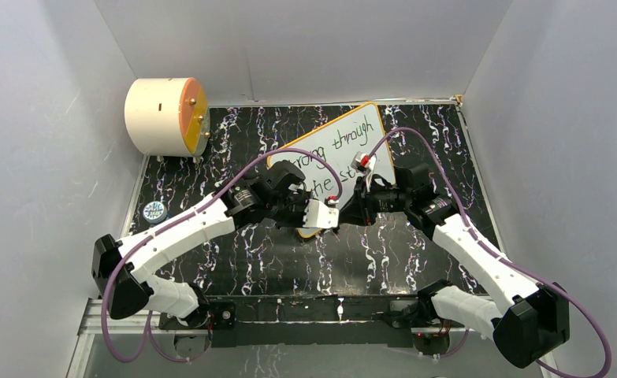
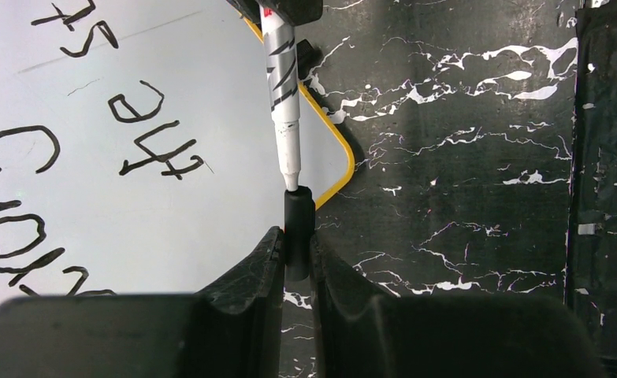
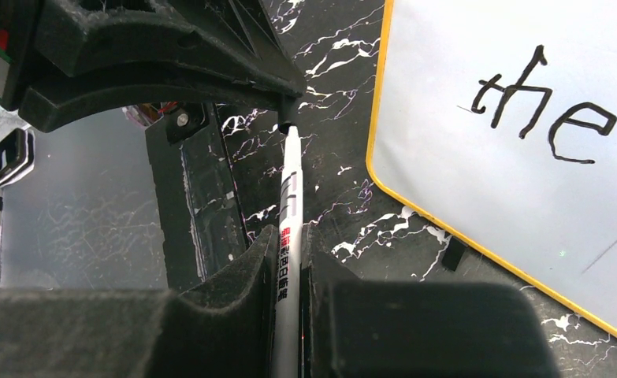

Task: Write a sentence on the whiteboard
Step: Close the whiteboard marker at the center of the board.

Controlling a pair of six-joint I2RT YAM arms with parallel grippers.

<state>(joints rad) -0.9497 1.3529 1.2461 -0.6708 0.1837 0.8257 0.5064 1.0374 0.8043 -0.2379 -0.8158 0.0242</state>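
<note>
A: so what are we seeing at the jaws?
B: our left gripper [image 2: 297, 239] is clamped on the black cap [image 2: 298, 206], right gripper [image 3: 289, 248] pinched tight on the marker [image 3: 291, 181], tip right at the cap's mouth
A: and the whiteboard [image 1: 351, 142]?
B: lying flat on the black marbled table [image 1: 415, 260] just beyond both grippers, handwriting on it, 1 corner beside the cap

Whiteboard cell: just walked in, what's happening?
The right end effector is shut on a marker, the left end effector on its black cap. The marker tip sits at the cap's mouth, just off the whiteboard corner. The whiteboard carries handwriting, including "through" and "the". Capping or uncapping, I cannot tell.
</note>
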